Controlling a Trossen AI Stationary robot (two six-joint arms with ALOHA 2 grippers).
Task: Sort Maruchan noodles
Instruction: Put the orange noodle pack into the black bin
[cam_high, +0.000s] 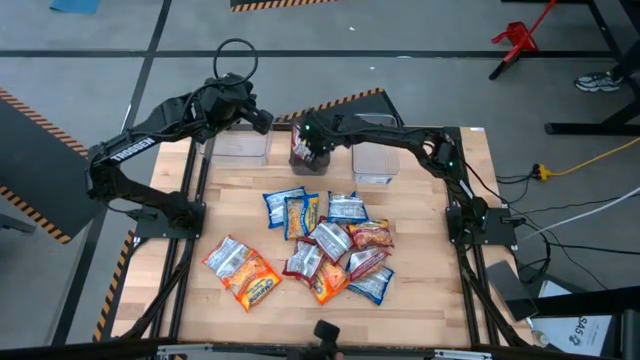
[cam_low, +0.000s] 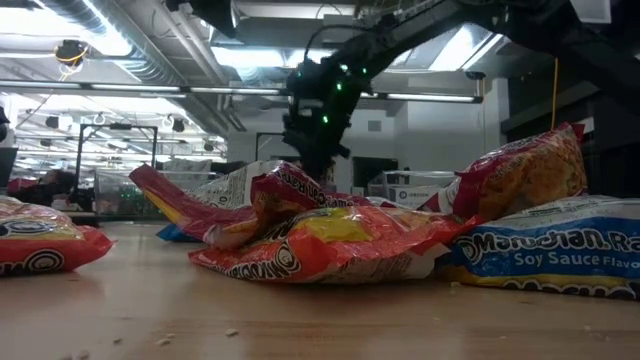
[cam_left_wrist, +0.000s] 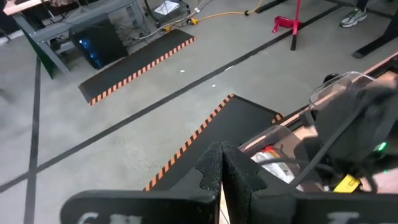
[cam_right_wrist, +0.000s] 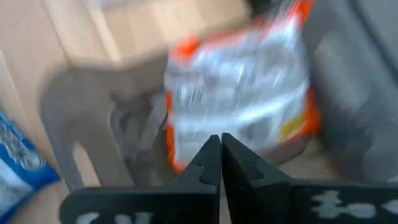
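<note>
Wooden table (cam_high: 420, 290), grey floor around. Packets (cam_high: 330, 245) are heaped at its centre, a few lying left of the heap. Beyond the heap, over the middle bin (cam_high: 305, 160), the right gripper (cam_high: 318, 142) is seen with fingers pressed together; a red-and-silver packet (cam_right_wrist: 239, 87) lies below it, apparently dropped. A return to the heap is judged next. The left gripper (cam_high: 258, 117), closed on nothing, hangs past the left bin (cam_high: 238, 148).

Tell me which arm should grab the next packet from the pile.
Right, probably. The right gripper hovers over the middle bin, directly behind the packet pile. The left gripper sits beyond the table's far-left corner, past the left bin.
</note>
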